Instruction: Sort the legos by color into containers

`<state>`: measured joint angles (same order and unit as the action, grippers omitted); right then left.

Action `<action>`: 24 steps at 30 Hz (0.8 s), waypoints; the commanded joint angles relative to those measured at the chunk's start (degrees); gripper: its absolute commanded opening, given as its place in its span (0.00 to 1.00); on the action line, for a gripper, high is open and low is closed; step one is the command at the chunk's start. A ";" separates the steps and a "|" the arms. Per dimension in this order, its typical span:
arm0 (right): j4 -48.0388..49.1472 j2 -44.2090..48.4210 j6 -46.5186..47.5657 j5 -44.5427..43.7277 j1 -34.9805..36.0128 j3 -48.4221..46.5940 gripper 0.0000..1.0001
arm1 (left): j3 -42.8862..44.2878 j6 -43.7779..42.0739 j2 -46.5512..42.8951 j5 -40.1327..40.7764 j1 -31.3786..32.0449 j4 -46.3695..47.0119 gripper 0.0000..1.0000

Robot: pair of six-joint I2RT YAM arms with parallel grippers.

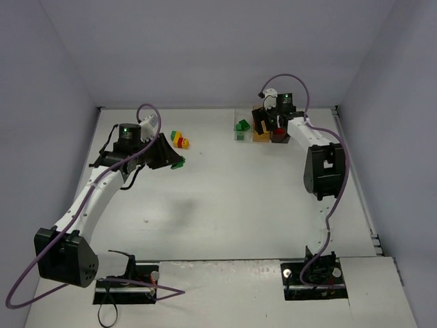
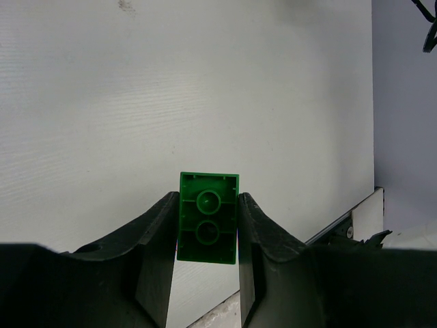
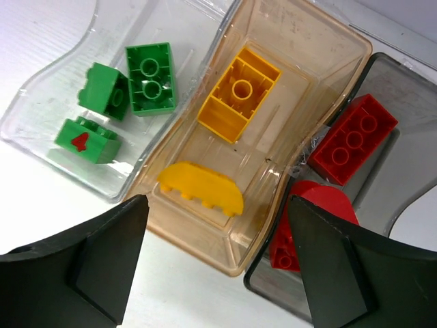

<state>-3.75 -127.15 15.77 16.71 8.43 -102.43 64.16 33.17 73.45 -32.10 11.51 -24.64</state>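
Observation:
My left gripper [image 2: 205, 225] is shut on a green brick [image 2: 208, 217], underside towards the camera, held above the bare table; it also shows in the top view [image 1: 177, 163]. A small stacked clump of yellow, red and green bricks [image 1: 180, 141] lies just beyond it. My right gripper [image 3: 215, 236] is open and empty above the three joined containers. The clear box [image 3: 48, 113] holds three green bricks [image 3: 151, 77]. The orange-tinted box [image 3: 300, 82] holds two yellow bricks [image 3: 238, 93]. The dark grey box [image 3: 403, 171] holds red bricks [image 3: 351, 139].
The containers [image 1: 258, 130] stand at the back of the table, right of centre, under my right wrist [image 1: 281, 109]. The table's right edge with a metal rail [image 2: 348, 219] shows in the left wrist view. Grey walls close in the back and sides.

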 commanded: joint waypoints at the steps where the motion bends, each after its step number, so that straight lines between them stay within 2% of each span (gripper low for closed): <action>1: 1.99 9.46 -1.97 3.23 1.15 0.38 0.79 | 3.69 0.06 -0.41 -1.30 0.09 3.28 0.00; 7: 7.70 22.46 -6.27 10.00 6.24 10.22 0.80 | 4.39 1.55 -0.24 -2.18 0.09 4.43 0.00; 14: 13.75 35.73 -11.72 15.89 16.87 20.77 0.84 | 5.44 6.29 0.55 -6.39 0.09 8.38 0.00; 20: 15.70 38.03 -14.45 16.69 26.89 22.02 0.87 | 6.32 11.91 0.99 -10.17 0.09 12.07 0.00; 24: 15.70 37.51 -14.63 16.95 30.06 20.79 0.87 | 6.85 13.59 1.08 -10.70 0.09 13.22 0.00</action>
<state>7.29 -90.43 2.52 32.18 36.77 -80.42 67.31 43.79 74.94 -40.32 11.51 -16.67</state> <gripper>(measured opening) 0.870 0.293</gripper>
